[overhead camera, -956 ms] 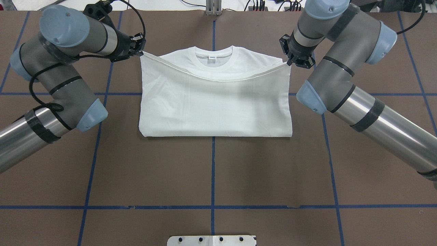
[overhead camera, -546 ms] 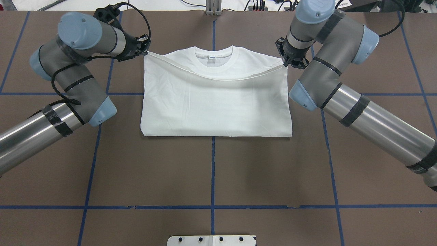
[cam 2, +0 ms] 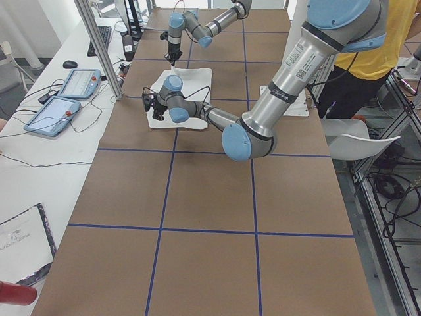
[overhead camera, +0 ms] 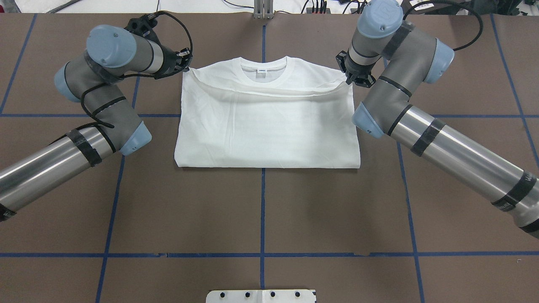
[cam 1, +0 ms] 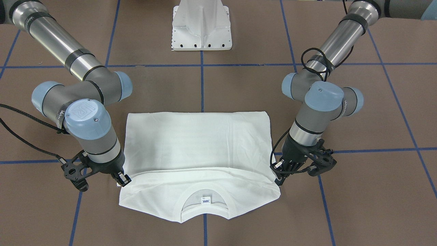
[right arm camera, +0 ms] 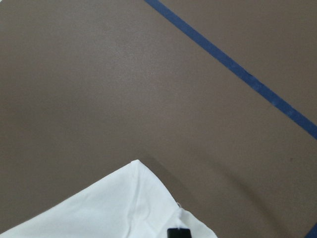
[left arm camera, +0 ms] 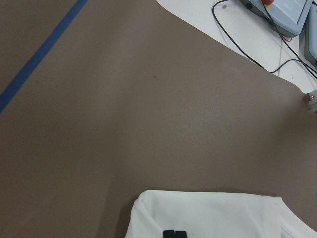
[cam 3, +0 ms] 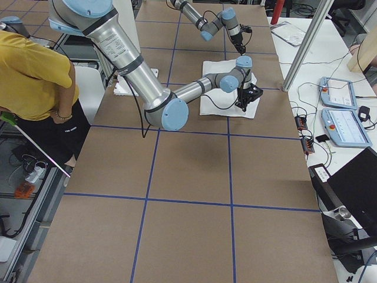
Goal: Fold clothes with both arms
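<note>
We judge the white T-shirt (overhead camera: 269,134), lying folded at the far middle of the table (overhead camera: 269,210) with its collar farthest, soft, light and limp, best held at its hem corners, where the left gripper (overhead camera: 185,64) and right gripper (overhead camera: 349,80) each sit clamped, elbows bent, wrists low, reaching inward from opposite sides.

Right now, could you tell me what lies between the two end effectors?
Only the T-shirt: its folded-over edge spans from the left end effector to the right end effector, seen in the overhead view.
</note>
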